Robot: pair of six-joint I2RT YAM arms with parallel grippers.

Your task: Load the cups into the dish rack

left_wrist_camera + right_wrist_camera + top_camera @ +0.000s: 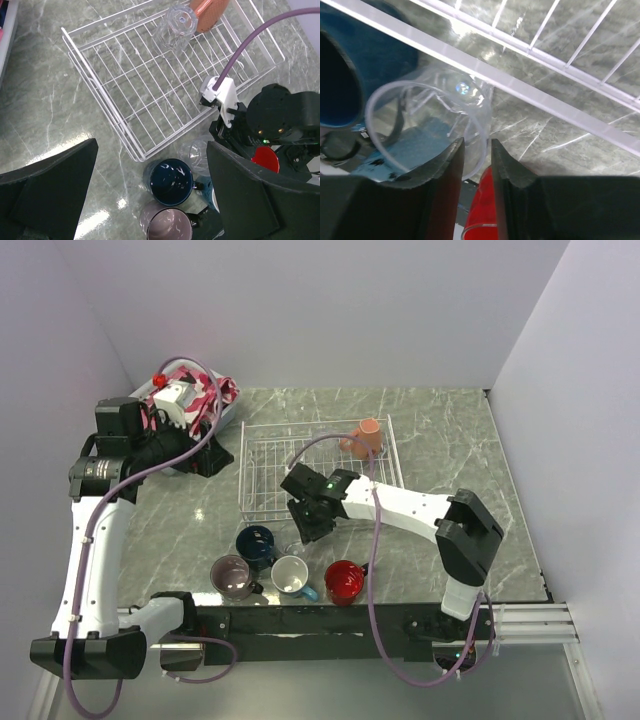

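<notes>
The white wire dish rack (262, 468) holds a salmon mug (365, 437) and an upturned clear glass (176, 31) at its far end. In front of the rack stand the navy mug (257, 543), mauve mug (233, 577), light blue mug (291, 575) and red mug (344, 581). My right gripper (305, 527) is at the rack's near edge, closing on the rim wall of the second clear glass (430, 120), one finger inside and one outside (477, 150). My left gripper (215, 455) is open and empty, high over the rack's left side (150, 200).
A white plastic basket (232, 418) with pink cloth stands at the back left beside my left arm. The rack's near rail (545, 100) runs just behind the second clear glass. The navy mug (350, 75) and red mug (487, 210) crowd close around my right fingers.
</notes>
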